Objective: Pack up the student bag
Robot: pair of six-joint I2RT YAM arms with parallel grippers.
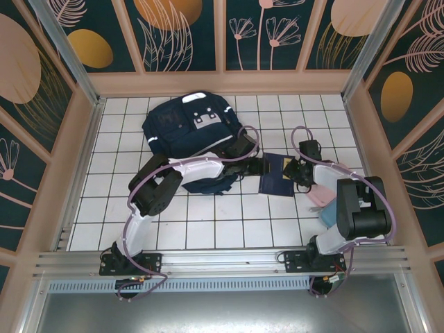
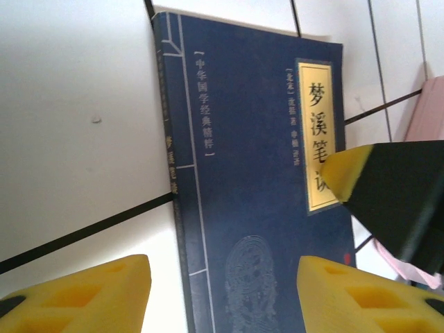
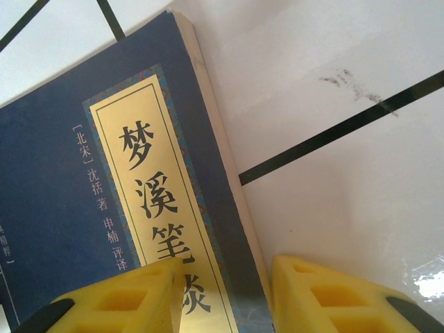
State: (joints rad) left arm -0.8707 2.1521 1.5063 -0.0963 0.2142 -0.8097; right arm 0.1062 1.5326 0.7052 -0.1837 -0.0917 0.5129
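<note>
Packing seems barely begun — the student bag (image 1: 182,126) lies far-left on the worktop (image 1: 208,216), the left tool (image 2: 223,295) spread above a blue book (image 2: 257,208) lying outside it, the right tool (image 3: 227,298) spread astride the book's right edge.

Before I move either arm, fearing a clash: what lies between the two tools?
A dark blue book lies flat between the left tool and the right tool, as the top view shows.
</note>
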